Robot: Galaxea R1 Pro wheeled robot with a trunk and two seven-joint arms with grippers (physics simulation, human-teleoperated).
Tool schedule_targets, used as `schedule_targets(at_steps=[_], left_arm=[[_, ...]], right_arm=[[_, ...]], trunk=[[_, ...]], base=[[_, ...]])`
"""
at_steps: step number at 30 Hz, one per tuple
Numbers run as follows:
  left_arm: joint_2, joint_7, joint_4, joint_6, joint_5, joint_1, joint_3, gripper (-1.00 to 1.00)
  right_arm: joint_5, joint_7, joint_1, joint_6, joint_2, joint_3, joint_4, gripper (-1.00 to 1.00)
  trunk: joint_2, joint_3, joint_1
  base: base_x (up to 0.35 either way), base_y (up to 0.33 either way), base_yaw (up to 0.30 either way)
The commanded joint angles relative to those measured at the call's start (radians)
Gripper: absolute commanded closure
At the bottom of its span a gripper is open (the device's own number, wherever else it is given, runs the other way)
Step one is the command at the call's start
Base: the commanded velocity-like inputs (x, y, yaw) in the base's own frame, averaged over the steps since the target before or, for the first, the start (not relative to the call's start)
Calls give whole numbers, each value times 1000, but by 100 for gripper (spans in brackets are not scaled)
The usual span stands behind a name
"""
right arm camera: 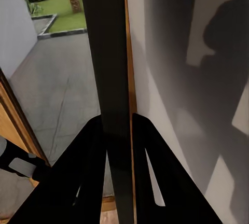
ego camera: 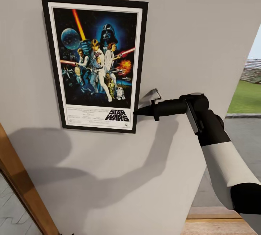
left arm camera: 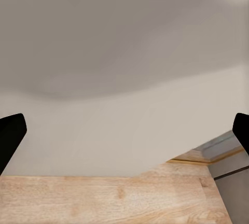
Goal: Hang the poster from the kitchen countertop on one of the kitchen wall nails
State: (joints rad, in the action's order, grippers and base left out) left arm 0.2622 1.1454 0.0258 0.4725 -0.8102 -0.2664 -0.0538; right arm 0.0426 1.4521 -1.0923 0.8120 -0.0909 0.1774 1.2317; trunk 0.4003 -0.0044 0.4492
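The poster (ego camera: pixel 95 62) is held in front of the wall (ego camera: pixel 203 28), its frame's right edge pinched by the right gripper (ego camera: pixel 137 112) fingers (right arm camera: pixel 83 182).

I see the poster (ego camera: pixel 95 62) in the upper left of the head view, in front of the grey wall, upright with a slight tilt. It has a black frame, white inner border, colourful figures on dark blue and "STAR WARS" lettering at the bottom. My right claw (ego camera: pixel 137 112) pinches its lower right frame edge.
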Motion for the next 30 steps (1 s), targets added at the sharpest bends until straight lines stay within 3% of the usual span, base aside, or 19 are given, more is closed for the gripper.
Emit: schedule_targets(at_steps=[1, 9, 10, 14, 30], left_arm=[[0, 2, -1, 5, -6, -1, -6, -100], [0, 2, -1, 5, -6, -1, -6, -100], [6, 7, 2, -1, -9, 5, -5, -100], [4, 7, 2, -20, -9, 6, -5, -100], [3, 7, 2, -19, -9, 6, -5, -100]], right_arm=[[-7, -16, -1, 21, -1, 1, -1, 100], [-7, -16, -1, 21, -1, 1, -1, 100], [11, -5, 0, 19, 5, -4, -6, 100], [16, 0, -1, 12, 11, -23, -10, 100], [14, 1, -1, 3, 11, -21, -9, 100]], trunk=[[0, 0, 1], [0, 0, 1], [0, -1, 1], [0, -1, 1], [0, -1, 1]], base=[[0, 0, 0], [0, 0, 0], [0, 0, 0], [0, 0, 0], [0, 0, 0]])
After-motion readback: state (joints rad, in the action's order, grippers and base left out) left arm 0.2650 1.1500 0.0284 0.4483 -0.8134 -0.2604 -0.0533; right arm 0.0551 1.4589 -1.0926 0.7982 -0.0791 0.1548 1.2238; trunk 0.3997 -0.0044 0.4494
